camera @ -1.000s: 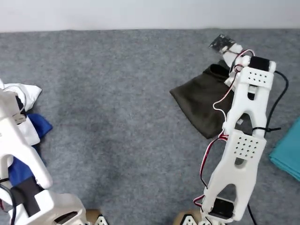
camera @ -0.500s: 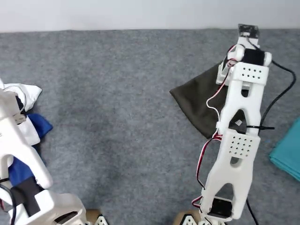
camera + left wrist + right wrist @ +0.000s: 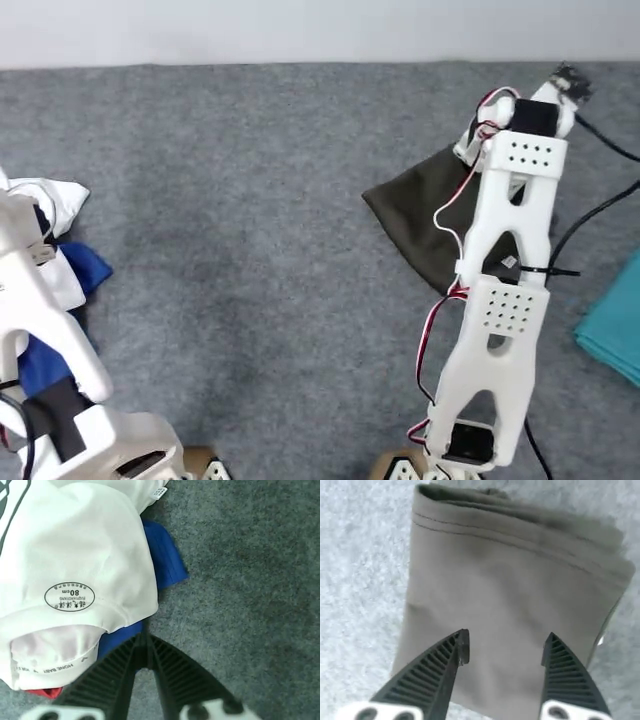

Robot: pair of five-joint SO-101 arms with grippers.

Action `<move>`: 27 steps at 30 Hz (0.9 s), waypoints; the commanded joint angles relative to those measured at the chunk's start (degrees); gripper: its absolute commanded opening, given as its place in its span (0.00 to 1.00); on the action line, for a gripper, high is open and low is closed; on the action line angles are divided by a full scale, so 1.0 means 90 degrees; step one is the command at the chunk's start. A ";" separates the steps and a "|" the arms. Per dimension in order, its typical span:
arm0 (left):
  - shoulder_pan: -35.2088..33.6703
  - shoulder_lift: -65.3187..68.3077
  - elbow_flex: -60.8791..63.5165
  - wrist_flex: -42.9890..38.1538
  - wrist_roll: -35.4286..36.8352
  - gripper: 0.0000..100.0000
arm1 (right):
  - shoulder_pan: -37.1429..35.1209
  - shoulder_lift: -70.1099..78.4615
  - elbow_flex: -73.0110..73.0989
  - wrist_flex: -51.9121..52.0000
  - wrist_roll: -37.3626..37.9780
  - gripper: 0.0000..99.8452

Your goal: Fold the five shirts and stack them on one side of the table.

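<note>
A folded dark olive shirt lies on the grey carpeted table at the far right. My right arm stretches over it. My right gripper hovers open just above the olive shirt, with nothing between its fingers. A teal folded shirt lies at the right edge. At the left edge, a white shirt lies crumpled on a blue shirt, with a red scrap beneath. My left gripper is shut and empty beside that pile.
The grey carpet stretches bare between the left pile and the olive shirt. A pale wall runs along the table's far edge. My left arm stands over the left pile.
My right arm has turned its wrist near the far edge of the olive shirt. The shirt and the left arm have not moved.
</note>
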State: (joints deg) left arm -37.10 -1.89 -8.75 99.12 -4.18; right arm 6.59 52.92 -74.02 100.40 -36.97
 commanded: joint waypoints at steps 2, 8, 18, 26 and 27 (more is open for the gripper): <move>0.0049 -0.0107 -0.0044 0.0156 -0.0274 0.01 | -0.0288 -0.0640 -0.0254 0.0288 -0.0381 0.25; 0.0049 -0.0098 -0.0044 0.0147 -0.0498 0.01 | -0.0317 -0.0659 -0.0244 0.0298 -0.0645 0.45; 0.0049 -0.0039 -0.0044 0.0137 -0.0488 0.01 | -0.0269 -0.0650 0.0996 0.0288 -0.0918 0.48; 0.0049 -0.0039 -0.0024 0.0137 -0.0488 0.01 | -0.0044 -0.0259 0.1729 -0.0063 -0.1006 0.48; 0.0049 -0.0039 -0.0024 0.0137 -0.0488 0.01 | 0.0005 -0.0122 0.1729 -0.0190 -0.0996 0.48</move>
State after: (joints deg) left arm -37.10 -1.89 -8.75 99.12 -8.31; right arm 5.36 52.31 -58.02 100.13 -45.58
